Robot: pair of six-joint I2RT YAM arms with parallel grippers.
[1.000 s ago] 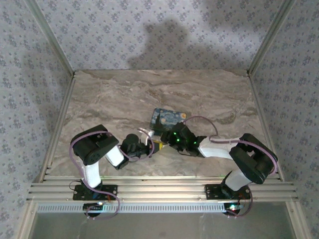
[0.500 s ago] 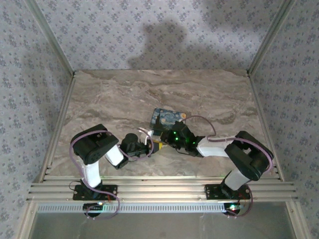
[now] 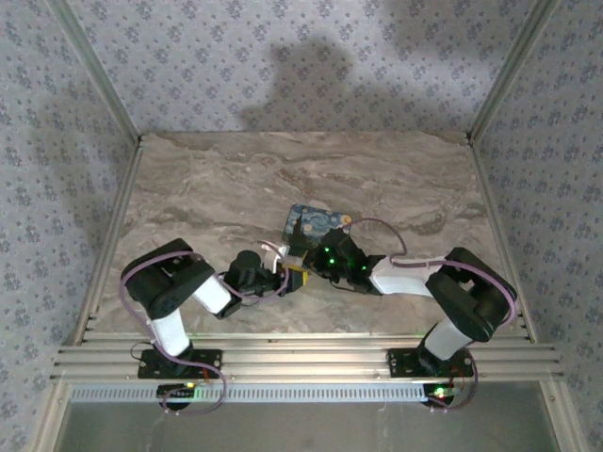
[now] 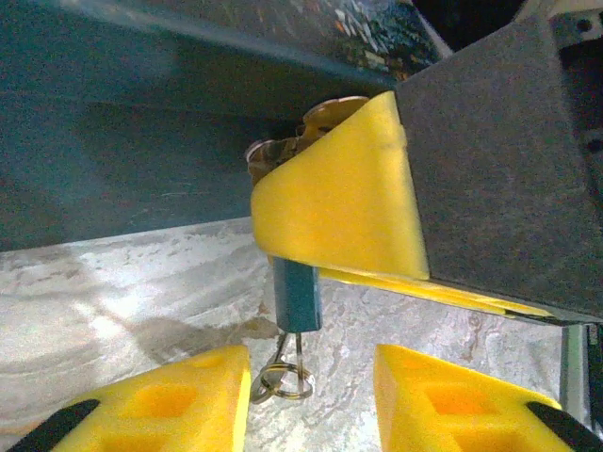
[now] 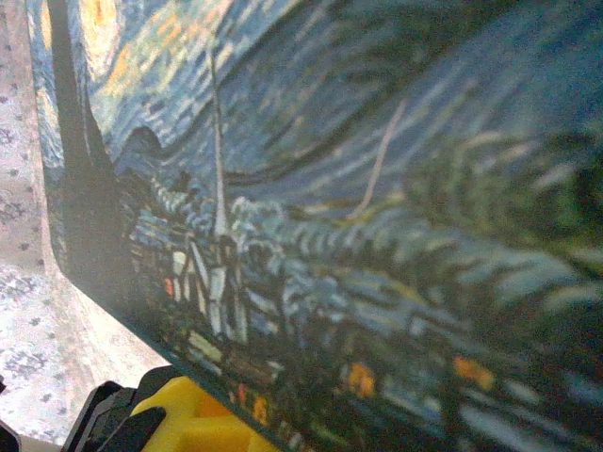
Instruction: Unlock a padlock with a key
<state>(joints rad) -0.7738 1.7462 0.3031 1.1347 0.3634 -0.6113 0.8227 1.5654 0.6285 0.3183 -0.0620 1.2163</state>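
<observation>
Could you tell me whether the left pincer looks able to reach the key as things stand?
Probably yes: the left pincer is open, with the key hanging from the padlock between its pads; the other arm's yellow finger sits higher.

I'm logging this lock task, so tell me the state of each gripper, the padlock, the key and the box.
Padlock: hanging upright; whether it is locked is hidden.
Key: dangling at the padlock's underside, not gripped.
Left gripper: open, fingers flanking the key.
Right gripper: nearly shut; its finger covers the padlock's top.
Box: appears closed.
</observation>
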